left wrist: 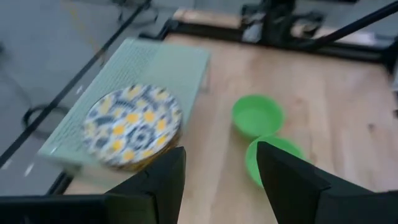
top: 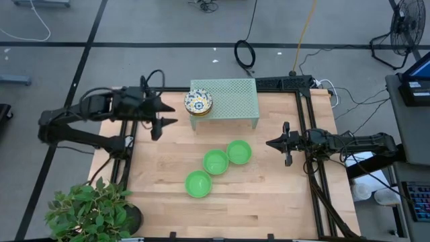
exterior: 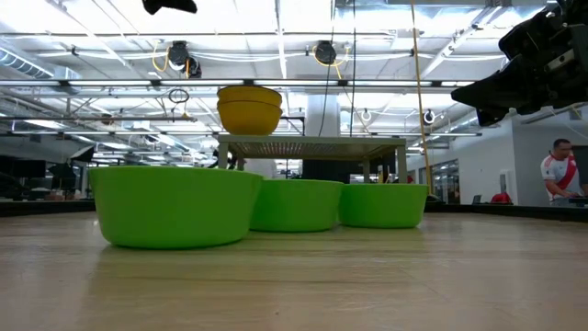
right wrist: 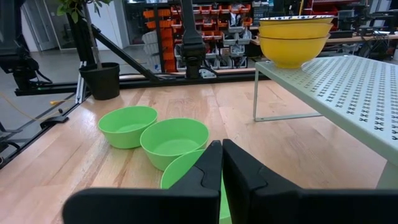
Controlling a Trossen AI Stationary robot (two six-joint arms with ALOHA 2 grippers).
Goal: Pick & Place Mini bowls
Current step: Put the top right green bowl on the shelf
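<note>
Three plain green mini bowls (top: 216, 161) sit on their bases in a slanted row mid-table, touching or nearly so; they also show in the low view (exterior: 175, 204) and the right wrist view (right wrist: 174, 140). The floral bowls (top: 198, 102), yellow outside, are stacked on the left end of the pale green mesh rack (top: 232, 97); the stack shows in the left wrist view (left wrist: 132, 124) and the low view (exterior: 249, 108). My left gripper (top: 168, 114) hovers open just left of the rack, above table level. My right gripper (top: 270, 142) is shut, right of the green bowls, pointing at them.
The rack stands on legs at the table's far edge, with room beneath it. A potted plant (top: 91, 208) stands off the near-left corner. Black frame rails (top: 306, 128) run along the table's sides. Bare wood lies near and right of the green bowls. A person (exterior: 559, 175) stands far behind.
</note>
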